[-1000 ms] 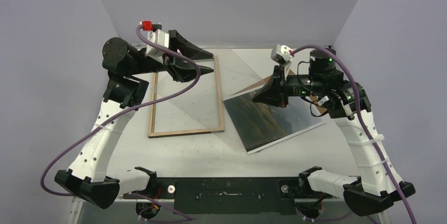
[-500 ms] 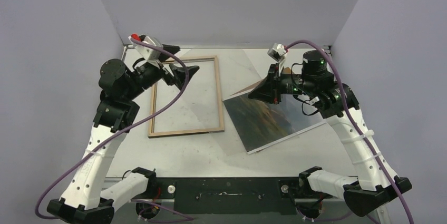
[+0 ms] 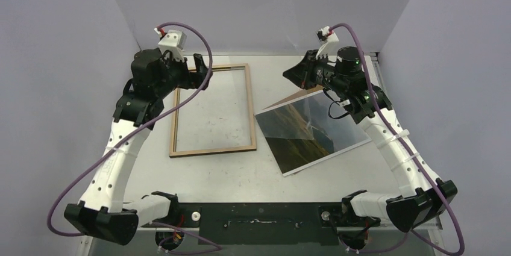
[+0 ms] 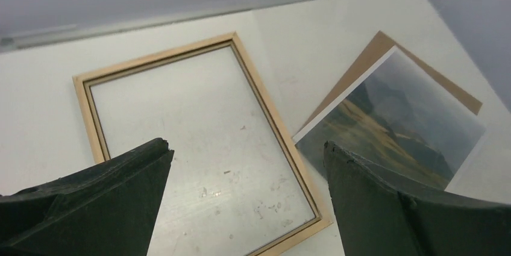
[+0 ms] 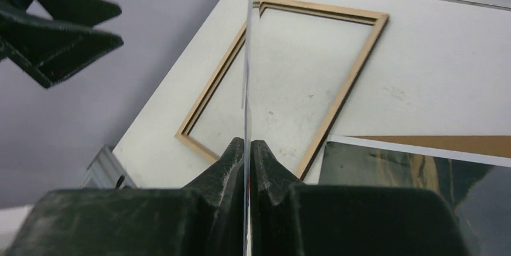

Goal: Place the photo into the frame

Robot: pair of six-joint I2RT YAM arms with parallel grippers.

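Note:
The frame point(image 3: 211, 149) lies flat left of centre with its light wood back up, and its rim point(image 4: 263, 96) shows below my left gripper point(image 4: 246, 146). That gripper point(image 3: 199, 72) hangs open and holds nothing over the frame's far left corner. The photo point(image 3: 301, 138) lies face up to the right of the frame, turned askew, and also shows in the wrist views point(image 4: 391, 129) point(image 5: 391, 168). My right gripper point(image 3: 289, 74) point(image 5: 247, 143) is shut on the edge of a clear pane point(image 5: 246, 57), held up on edge above the table at the back.
A brown backing board point(image 3: 299, 94) point(image 4: 376, 45) lies under the photo, sticking out at its far side. Grey walls close in the table on the left, back and right. The frame's rim point(image 5: 349, 84) sits close to the photo's left corner.
My left gripper has opened, let go of the clear pane and pulled back to the left. The right gripper has moved the pane toward the back.

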